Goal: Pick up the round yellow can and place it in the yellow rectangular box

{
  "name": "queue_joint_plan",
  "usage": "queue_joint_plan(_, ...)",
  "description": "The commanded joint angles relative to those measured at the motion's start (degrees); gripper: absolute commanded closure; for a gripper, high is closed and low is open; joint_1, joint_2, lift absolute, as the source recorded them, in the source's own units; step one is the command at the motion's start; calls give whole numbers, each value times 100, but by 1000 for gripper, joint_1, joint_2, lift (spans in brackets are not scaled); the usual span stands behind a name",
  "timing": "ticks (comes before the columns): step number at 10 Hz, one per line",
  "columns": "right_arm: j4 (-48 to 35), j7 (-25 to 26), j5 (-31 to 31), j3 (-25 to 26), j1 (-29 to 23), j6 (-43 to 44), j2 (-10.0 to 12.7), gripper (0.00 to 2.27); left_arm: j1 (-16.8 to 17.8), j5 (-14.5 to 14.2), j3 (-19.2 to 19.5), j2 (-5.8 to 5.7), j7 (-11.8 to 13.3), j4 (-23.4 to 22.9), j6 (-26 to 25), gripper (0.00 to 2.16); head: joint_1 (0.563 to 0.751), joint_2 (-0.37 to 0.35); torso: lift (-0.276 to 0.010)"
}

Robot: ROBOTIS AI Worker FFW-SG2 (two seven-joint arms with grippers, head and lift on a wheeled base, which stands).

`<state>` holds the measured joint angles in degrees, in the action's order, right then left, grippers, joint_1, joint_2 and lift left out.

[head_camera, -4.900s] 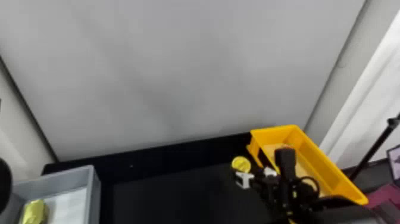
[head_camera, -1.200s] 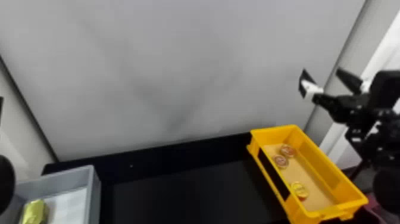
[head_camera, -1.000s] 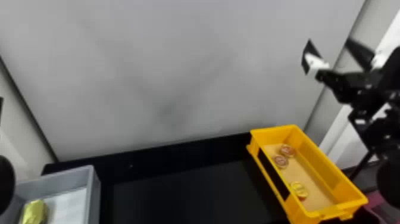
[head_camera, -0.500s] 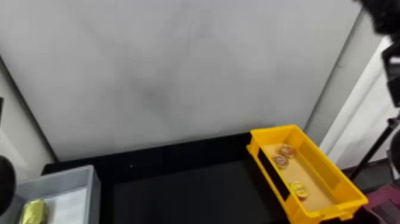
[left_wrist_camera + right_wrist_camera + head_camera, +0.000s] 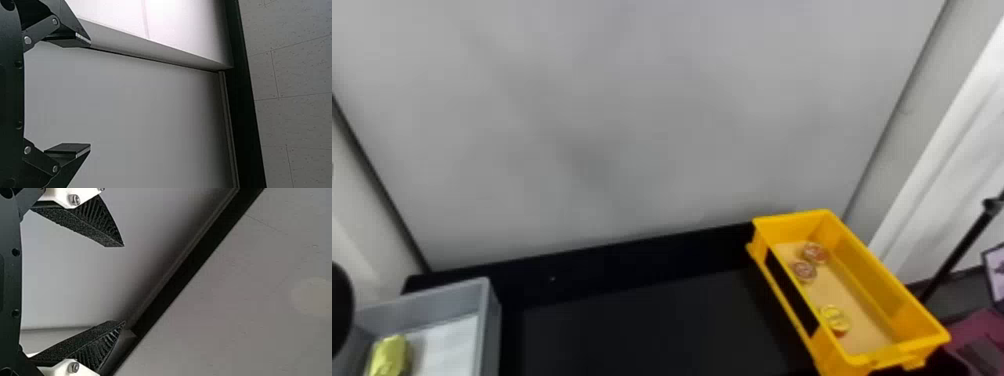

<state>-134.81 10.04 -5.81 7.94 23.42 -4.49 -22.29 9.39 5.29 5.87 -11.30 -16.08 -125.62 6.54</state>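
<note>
The round yellow can (image 5: 835,320) lies inside the yellow rectangular box (image 5: 876,274), on its floor toward the near end and close to the left wall. In the right wrist view my right gripper (image 5: 124,284) has its two ribbed fingers wide apart, nothing between them, against a pale wall and a ceiling. The left wrist view has my left gripper (image 5: 91,95) parked, also open and holding nothing, facing a grey wall.
Two reddish round cans (image 5: 804,270) sit farther back in the yellow box. At front left, a grey bin (image 5: 491,320) holds a gold-yellow packet (image 5: 389,356). A black pole (image 5: 963,246) stands right of the box.
The yellow can, earlier held left of the box by my right gripper, is inside the box. My right arm has risen away from the box toward the upper right, its gripper empty.
</note>
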Motion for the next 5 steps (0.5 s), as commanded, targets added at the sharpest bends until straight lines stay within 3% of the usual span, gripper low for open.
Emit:
queue_joint_plan(1,-186,104,-122,67,277,36,-224,91,-51,-2,55,14,-10,-24,-3,314,606,-81,0)
queue_joint_plan(5,-186,191,-157,41,260,62,-206,91,-60,16,64,31,-19,-59,-21,314,606,-81,0)
